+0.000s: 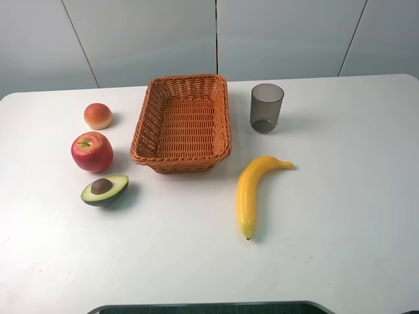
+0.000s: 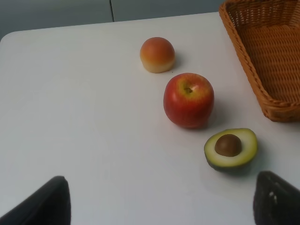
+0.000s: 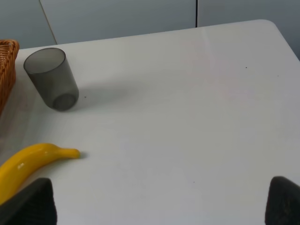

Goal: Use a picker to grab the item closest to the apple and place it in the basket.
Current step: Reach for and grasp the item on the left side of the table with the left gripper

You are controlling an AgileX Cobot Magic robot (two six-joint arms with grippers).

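From the overhead camera I see the apple on the left side of the white table, with two neighbours just beside it. An avocado half lies cut side up on its near side, and a small round bun sits on its far side. Both gaps look slim, and I cannot say for sure which is the smaller. The wicker basket stands just to the right of that row and holds nothing. Further right, a smoky grey cup stands upright near the basket's far corner, and a banana lies nearer me, apart from the basket. On the left wrist feed the left gripper hangs above bare table with its jaws spread wide and holding nothing — the avocado half lies just ahead of one dark fingertip. The right gripper is likewise spread wide and unloaded, with the banana's stem end and the cup in front of it.
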